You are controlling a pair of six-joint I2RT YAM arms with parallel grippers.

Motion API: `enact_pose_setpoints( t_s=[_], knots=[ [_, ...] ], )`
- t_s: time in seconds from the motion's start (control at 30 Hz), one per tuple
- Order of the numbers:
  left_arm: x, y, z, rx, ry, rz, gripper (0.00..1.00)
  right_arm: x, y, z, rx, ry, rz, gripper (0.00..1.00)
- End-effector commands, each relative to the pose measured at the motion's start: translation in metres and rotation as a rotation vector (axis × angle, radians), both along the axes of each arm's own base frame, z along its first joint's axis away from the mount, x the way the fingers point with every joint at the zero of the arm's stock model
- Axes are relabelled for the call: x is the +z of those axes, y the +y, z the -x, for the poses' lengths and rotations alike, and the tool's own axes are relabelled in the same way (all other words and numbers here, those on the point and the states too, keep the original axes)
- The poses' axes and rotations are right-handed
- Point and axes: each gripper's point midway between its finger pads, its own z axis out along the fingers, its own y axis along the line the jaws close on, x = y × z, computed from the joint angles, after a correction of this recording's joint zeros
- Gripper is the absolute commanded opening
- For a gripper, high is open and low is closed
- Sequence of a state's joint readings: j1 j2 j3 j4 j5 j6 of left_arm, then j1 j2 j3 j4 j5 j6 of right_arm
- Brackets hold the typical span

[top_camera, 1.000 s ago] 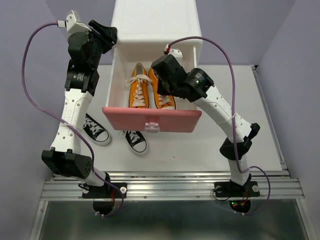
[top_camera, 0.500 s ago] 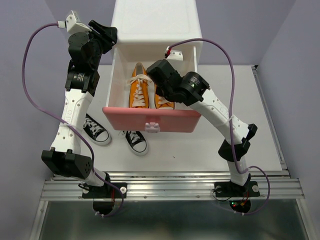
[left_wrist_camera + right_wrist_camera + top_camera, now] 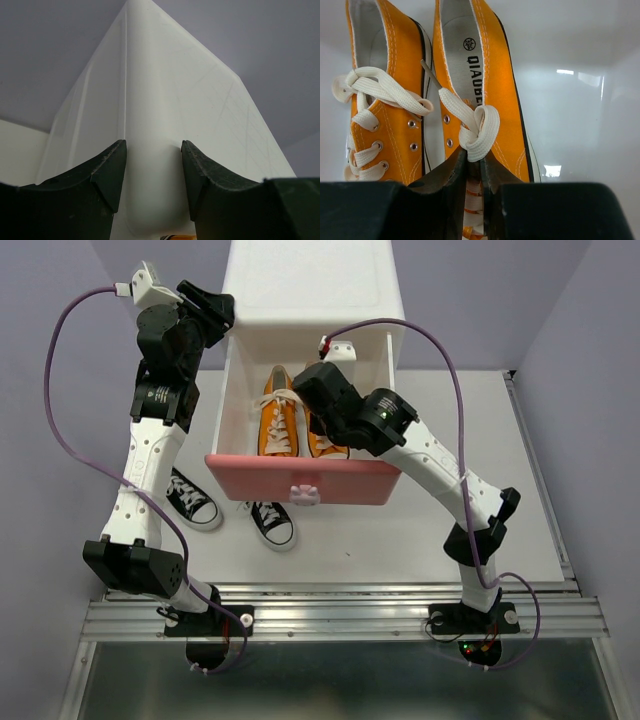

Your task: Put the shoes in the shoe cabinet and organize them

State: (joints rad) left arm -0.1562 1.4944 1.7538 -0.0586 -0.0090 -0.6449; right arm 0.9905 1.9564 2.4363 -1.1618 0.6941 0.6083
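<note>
About half of the job looked done. The shoe cabinet (image 3: 310, 290) stood at the middle of the worktop's (image 3: 420, 530) far edge, its upper drawer (image 3: 255, 468) pulled out toward the near edge. The orange pair lay inside it side by side, toes toward the drawer front: the left orange shoe (image 3: 281, 420) in plain sight, the right orange shoe (image 3: 492, 85) partly under the right arm. The two black shoes (image 3: 192, 498) (image 3: 272, 523) were not yet stowed. They lay on the worktop near its left edge, just in front of the drawer, and probably belonged in the lower drawer, which could not be seen from above.

The right pincer (image 3: 475, 162) was down in the drawer, clenched narrowly on the right orange shoe at its lace (image 3: 475, 130). The left pincer (image 3: 152, 155) sat astride the cabinet's near-left corner, fingers pressed to either side of it, apparently steadying the box.

The cabinet was smooth, glossy white plastic with rounded edges, and the drawer's inner wall threw back glints. The drawer front was a flat, matte, darker pink panel with a small white bunny-shaped knob (image 3: 305, 492). The shoes were woven canvas with metal eyelets, flat white cotton laces and white rubber soles and toe caps.
</note>
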Motion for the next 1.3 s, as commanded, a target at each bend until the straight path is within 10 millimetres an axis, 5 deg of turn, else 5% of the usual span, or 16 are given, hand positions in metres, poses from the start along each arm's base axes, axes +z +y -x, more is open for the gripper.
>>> enact_pose_setpoints(
  t_s=[0.0, 0.07, 0.13, 0.27, 0.3, 0.6, 0.97, 1.0, 1.17, 1.27],
  knots=[
    [-0.147, -0.01, 0.003, -0.048, 0.462, -0.133, 0.56, 0.023, -0.002, 0.008, 0.033, -0.049, -0.036, 0.01],
    [-0.146, -0.009, 0.003, -0.047, 0.462, -0.136, 0.57, 0.023, -0.001, 0.01, 0.037, -0.039, -0.055, 0.01],
    [-0.146, -0.01, 0.004, -0.048, 0.464, -0.135, 0.57, 0.02, 0.003, 0.013, 0.039, -0.018, -0.078, 0.19],
    [-0.146, -0.009, 0.005, -0.049, 0.463, -0.138, 0.56, 0.029, 0.005, 0.012, 0.032, -0.032, -0.122, 0.32],
    [-0.144, -0.009, 0.006, -0.049, 0.458, -0.139, 0.56, 0.032, 0.005, 0.012, 0.031, -0.041, -0.13, 0.44],
    [-0.142, -0.009, 0.008, -0.049, 0.453, -0.143, 0.56, 0.089, 0.008, 0.007, 0.054, -0.19, -0.28, 0.99],
    [-0.141, -0.009, 0.005, -0.052, 0.451, -0.156, 0.57, 0.178, 0.022, 0.037, 0.366, -0.468, -0.421, 1.0],
    [-0.141, -0.009, 0.005, -0.055, 0.451, -0.157, 0.56, 0.203, 0.02, 0.049, 0.424, -0.54, -0.471, 1.0],
    [-0.139, -0.011, 0.003, -0.061, 0.445, -0.158, 0.56, 0.235, 0.042, 0.099, 0.766, -0.671, -0.509, 1.0],
    [-0.136, -0.011, 0.002, -0.064, 0.438, -0.158, 0.57, 0.232, 0.063, 0.147, 1.071, -0.605, -0.527, 1.0]
  ],
)
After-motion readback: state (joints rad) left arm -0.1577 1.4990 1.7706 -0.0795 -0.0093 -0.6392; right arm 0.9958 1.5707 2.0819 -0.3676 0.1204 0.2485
